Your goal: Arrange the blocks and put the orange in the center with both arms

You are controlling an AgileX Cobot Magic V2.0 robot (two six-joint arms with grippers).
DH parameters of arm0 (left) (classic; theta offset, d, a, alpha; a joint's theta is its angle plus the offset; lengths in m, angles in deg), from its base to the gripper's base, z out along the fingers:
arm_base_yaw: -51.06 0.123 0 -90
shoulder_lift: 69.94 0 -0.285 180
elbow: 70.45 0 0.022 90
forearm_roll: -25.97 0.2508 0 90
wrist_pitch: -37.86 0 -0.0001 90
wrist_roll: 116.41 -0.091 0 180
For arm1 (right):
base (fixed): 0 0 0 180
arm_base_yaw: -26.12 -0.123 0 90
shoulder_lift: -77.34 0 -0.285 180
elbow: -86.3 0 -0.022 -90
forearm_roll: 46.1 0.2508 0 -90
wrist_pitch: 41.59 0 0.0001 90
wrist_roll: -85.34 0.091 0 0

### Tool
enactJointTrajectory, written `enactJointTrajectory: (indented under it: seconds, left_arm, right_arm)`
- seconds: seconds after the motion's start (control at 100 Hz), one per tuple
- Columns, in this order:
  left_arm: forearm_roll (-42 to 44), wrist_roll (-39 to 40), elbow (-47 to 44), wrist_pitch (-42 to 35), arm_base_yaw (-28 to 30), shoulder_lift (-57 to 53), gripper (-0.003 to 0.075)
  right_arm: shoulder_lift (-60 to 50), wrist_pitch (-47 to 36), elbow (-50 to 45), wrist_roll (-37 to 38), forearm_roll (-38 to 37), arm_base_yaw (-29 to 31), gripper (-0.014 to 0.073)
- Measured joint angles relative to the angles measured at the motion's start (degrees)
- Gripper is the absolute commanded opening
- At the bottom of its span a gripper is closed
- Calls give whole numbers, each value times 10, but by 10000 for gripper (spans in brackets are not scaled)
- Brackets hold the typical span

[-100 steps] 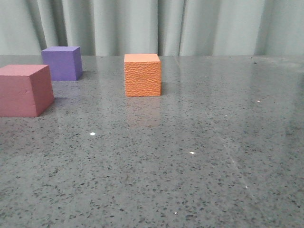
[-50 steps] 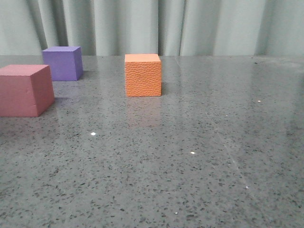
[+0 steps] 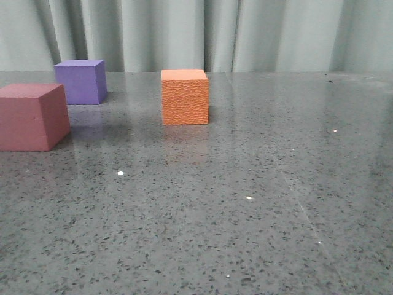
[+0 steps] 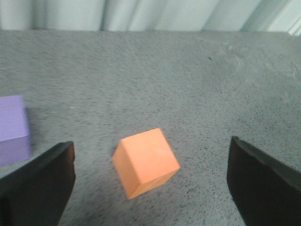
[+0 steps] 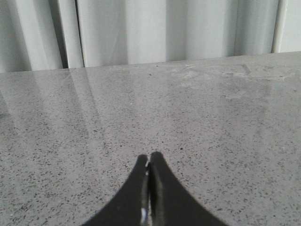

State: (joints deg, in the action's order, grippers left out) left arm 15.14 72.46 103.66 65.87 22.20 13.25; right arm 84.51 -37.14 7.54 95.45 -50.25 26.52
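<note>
Black fingers of your left gripper [image 4: 150, 188] stand wide apart above the bench [image 3: 258, 203], the orange cube [image 4: 146, 162] lying between and just ahead, skewed, while your right gripper [image 5: 149, 162] is pinched together, no block near.

Three cubes stand toward the far left of the speckled worktop [image 3: 258, 203]. The pink-red cube [image 3: 32, 117] sits at the left edge, the purple cube [image 3: 80, 81] just behind it near the far edge, with a narrow gap between them. The orange cube [image 3: 185, 96] stands apart, nearer the middle, with passable lanes on both sides. Everything along the near edge and the whole right side lies open.
</note>
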Motion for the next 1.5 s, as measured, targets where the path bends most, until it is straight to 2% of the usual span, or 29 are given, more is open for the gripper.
enactJointTrajectory:
  seconds: [0.1,0.21,0.39,0.48,0.8,1.5]
  left_arm:
    - [24,34,40,-5,-29,70,610]
    - [73,105,87,4,-49,143,610]
    - [242,275,155,62,-80,230,610]
    - [302,322,181,89,-93,255,610]
    - [349,369,197,100,-113,274,610]
    - [334,373,198,121,-113,341,608]
  right_arm:
    - [0,0,0,0,0,0,-67]
    - [0,0,0,0,0,0,-67]
    - [0,0,0,0,0,0,-67]
    - [0,0,0,0,0,0,-67]
    - [0,0,0,0,0,0,-67]
    - [0,0,0,0,0,0,-67]
